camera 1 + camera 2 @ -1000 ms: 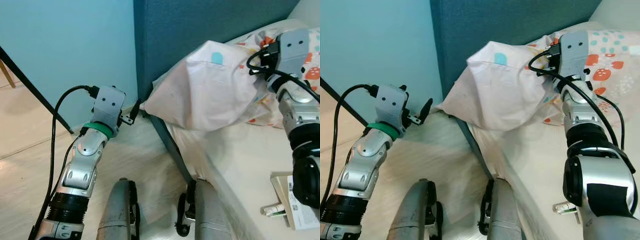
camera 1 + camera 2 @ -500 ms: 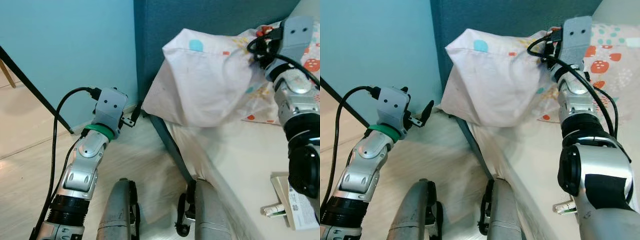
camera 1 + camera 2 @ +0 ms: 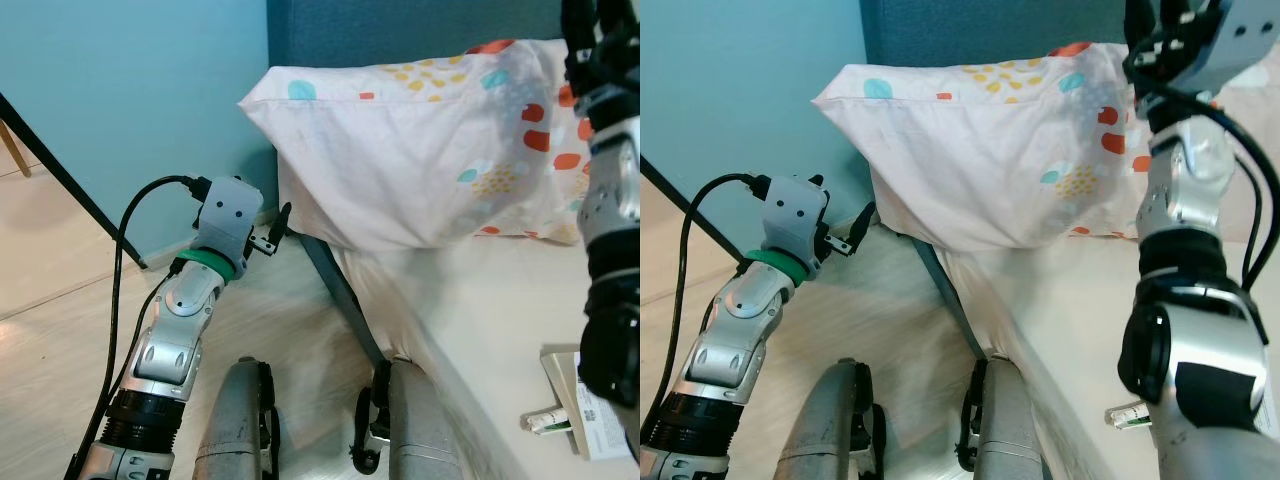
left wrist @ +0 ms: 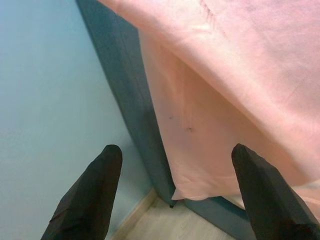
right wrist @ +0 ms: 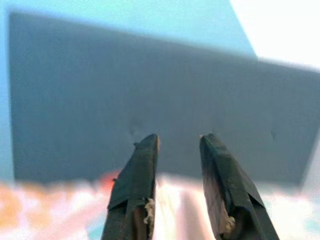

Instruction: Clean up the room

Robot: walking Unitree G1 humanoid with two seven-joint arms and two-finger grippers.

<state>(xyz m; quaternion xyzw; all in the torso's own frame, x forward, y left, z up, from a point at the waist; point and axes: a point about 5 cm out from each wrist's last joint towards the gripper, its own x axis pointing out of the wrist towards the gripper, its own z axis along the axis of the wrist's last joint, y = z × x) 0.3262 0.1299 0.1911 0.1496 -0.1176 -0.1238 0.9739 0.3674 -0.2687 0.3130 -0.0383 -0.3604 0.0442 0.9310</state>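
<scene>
The pillow (image 3: 430, 150) is white with scattered orange, yellow and turquoise spots. Behind it the headboard (image 3: 400, 30) is dark teal, and the wall (image 3: 130, 90) at upper left is light turquoise. The bed sheet (image 3: 480, 320) is cream. The floor (image 3: 50, 330) is pale wood-grain. The left arm (image 3: 185, 320) is silver with a green wrist band.

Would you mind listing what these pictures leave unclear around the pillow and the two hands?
- Whether the right hand grips the pillow: its wrist view is blurred.
- Print on the paper booklet: too small, cut by the left eye view's edge.
- The pillow's underside behind the bed frame.
- The left hand is open, short of the pillow.
</scene>
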